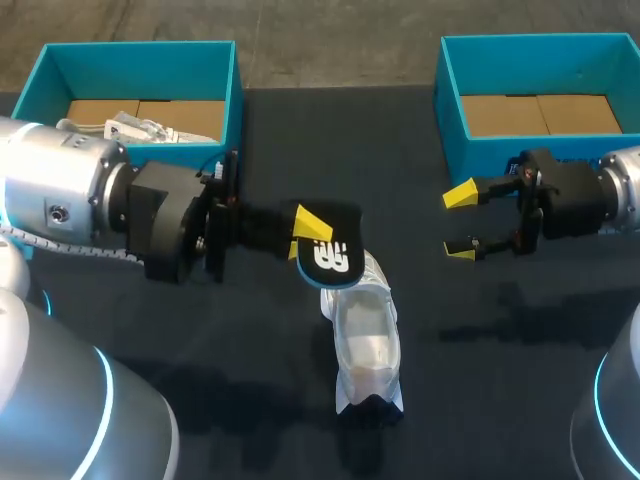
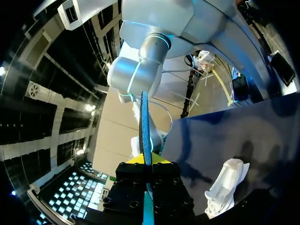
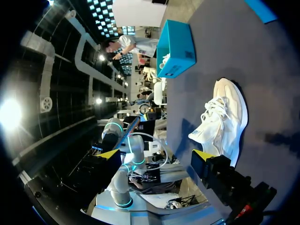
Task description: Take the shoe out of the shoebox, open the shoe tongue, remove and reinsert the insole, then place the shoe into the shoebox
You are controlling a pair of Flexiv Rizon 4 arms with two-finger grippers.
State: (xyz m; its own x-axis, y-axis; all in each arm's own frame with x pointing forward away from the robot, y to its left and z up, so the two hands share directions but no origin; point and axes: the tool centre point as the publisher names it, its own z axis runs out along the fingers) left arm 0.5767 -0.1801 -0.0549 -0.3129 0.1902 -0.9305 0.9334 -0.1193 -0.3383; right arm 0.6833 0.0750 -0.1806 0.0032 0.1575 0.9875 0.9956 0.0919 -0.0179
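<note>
While the left gripper [image 1: 308, 228] pinches the insole [image 1: 335, 258] at frame centre, above the shoe [image 1: 368, 340] lying lower centre, the right gripper [image 1: 460, 222] hangs open at right. Unbraced, the shoe could skid during reinsertion.

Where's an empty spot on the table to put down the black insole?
Bare table lies between the white shoe and the right gripper, and also between the left shoebox and the right shoebox. It is crowded in the middle, where the left gripper holds the insole over the shoe.
</note>
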